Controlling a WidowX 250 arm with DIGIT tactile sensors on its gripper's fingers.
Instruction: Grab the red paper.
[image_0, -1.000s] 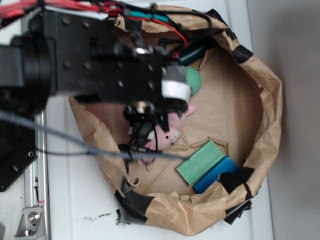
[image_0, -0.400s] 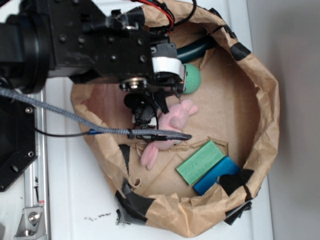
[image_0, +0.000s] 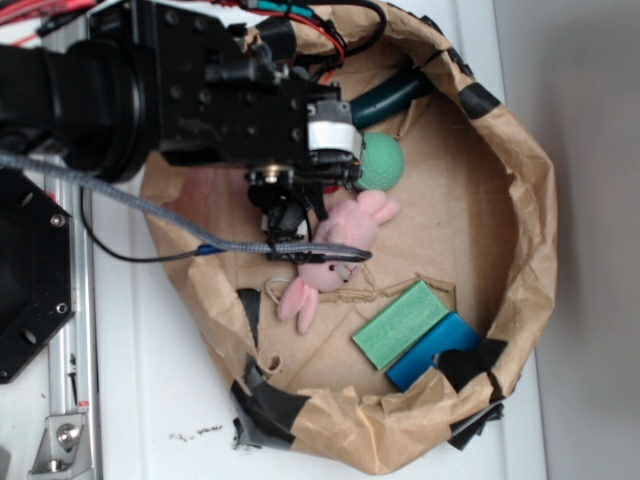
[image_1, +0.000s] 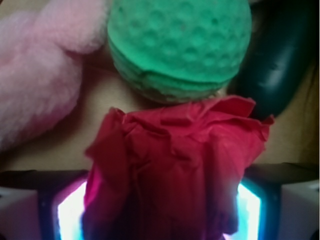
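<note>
The red paper (image_1: 175, 165), a crumpled bright-red wad, fills the gap between my gripper's (image_1: 157, 200) two lit pads (image_1: 67, 212) in the wrist view, and the jaws are closed against its sides. In the exterior view the gripper (image_0: 290, 215) hangs inside the brown paper bag (image_0: 535, 200), and the arm hides the red paper there. The gripper is just left of the pink plush bunny (image_0: 335, 255) and below-left of the green ball (image_0: 380, 162).
In the wrist view the green dimpled ball (image_1: 177, 45) lies just beyond the paper, with the bunny (image_1: 40, 75) at left and a dark green object (image_1: 280, 60) at right. A green block (image_0: 403, 323) and a blue block (image_0: 430, 350) lie at the bag's lower right. The bag's crumpled walls ring everything.
The arm has moved toward the top of the exterior view, off the bunny. The bunny now shows almost whole and has shifted slightly.
</note>
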